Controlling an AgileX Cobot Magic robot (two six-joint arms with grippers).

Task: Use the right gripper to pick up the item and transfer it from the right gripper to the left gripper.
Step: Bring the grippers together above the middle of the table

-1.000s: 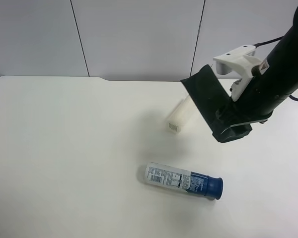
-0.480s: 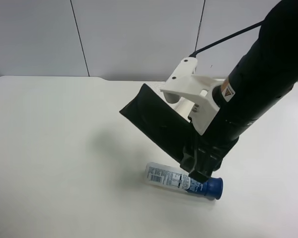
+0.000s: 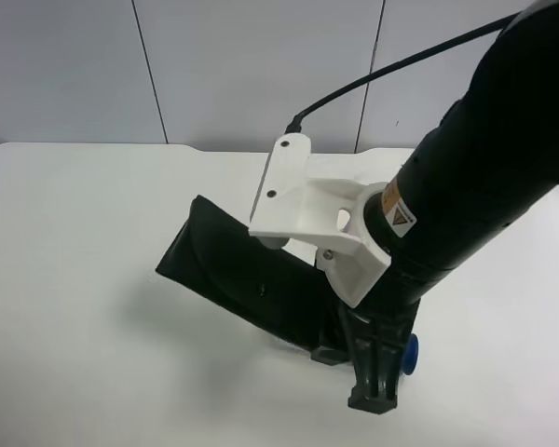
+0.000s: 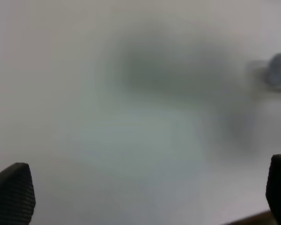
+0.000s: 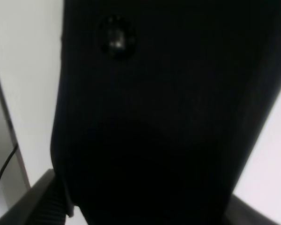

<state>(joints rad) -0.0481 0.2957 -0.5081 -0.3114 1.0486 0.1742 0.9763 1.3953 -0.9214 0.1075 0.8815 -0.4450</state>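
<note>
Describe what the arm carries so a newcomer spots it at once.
Above the white table, follow the black arm to its white bracket. Under it juts a flat, wedge-shaped soft case. It is matte black, unlike the small blue bottle cap nearby.

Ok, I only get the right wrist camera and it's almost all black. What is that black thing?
Observer: It's the glasses case. The high camera shows the right gripper clamped on one end, holding it above the table.
Operator: Where's the other gripper?
Observer: The high camera doesn't show it. On the left wrist camera, the left gripper is open with nothing between its fingers.
Operator: Is the bottle there?
Observer: Only its blue cap peeks out from behind the right gripper in the high view.
</note>
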